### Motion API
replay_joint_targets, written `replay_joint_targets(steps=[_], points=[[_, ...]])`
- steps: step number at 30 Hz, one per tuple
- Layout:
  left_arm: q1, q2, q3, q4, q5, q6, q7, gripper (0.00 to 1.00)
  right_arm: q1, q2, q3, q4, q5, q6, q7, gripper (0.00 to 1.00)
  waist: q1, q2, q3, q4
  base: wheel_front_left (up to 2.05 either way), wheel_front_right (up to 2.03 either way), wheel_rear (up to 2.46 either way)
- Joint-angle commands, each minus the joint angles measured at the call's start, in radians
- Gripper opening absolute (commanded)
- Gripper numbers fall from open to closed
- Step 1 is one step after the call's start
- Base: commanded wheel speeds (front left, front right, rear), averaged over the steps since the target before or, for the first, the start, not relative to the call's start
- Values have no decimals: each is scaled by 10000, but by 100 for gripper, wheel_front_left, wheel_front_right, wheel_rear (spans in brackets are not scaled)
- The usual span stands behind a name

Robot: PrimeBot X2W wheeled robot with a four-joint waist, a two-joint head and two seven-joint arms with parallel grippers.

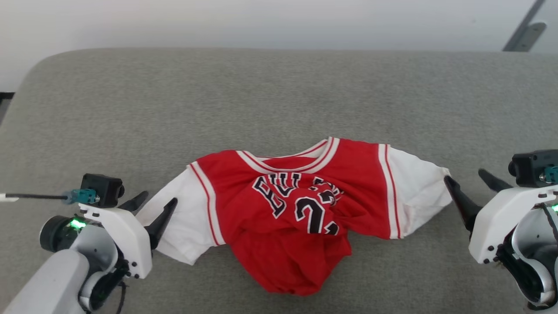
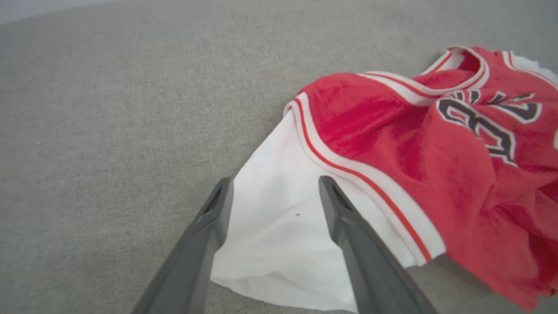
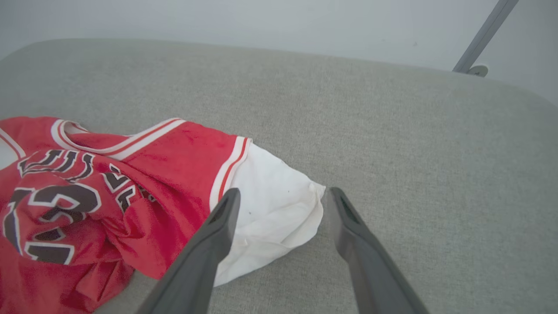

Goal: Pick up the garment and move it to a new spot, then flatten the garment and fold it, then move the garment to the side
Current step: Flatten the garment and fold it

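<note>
On the grey cushion [image 1: 279, 87] lies the shirt [image 1: 301, 205], bunched at its hem. It looks soft, light and limp. The left gripper [image 1: 159, 197] and right gripper [image 1: 464, 175], jaws apart, sit at its white sleeves [image 1: 187, 222], probably the best places to pinch.

Garment [image 1: 301, 209] on couch [image 1: 279, 96]; left gripper [image 1: 161, 196], right gripper [image 1: 463, 174] flanking.

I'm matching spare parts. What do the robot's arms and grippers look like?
The left gripper and right gripper each have two long, dark grey, tapering jaws on a white housing. A black camera box with a teal connector tops each wrist; a thin black cable leaves the left one. The left forearm is pale grey, with a green light at its wrist.
</note>
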Motion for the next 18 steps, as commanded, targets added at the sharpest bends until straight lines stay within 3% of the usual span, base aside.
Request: replay_joint_targets(steps=[1,16,17,18], points=[[-150,102,-26,107,-56,27,207,100,-28,153,-54,-202,-99,-3,-213,100,0,0,98,-222,0,0,0],[-281,572,-201,1831,-806,1079,3491,100,191,1642,-903,-1015,-1516,-1,-3781,100,0,0,527,-1327,0,0,0],[-294,503,-222,1866,-908,1096,3644,91,229,1707,-927,-964,-1575,-1,-3910,100,0,0,543,-1357,0,0,0],[-338,472,-269,1895,-956,1094,3833,25,234,1760,-933,-925,-1633,-1,-4011,100,0,0,561,-1388,0,0,0]])
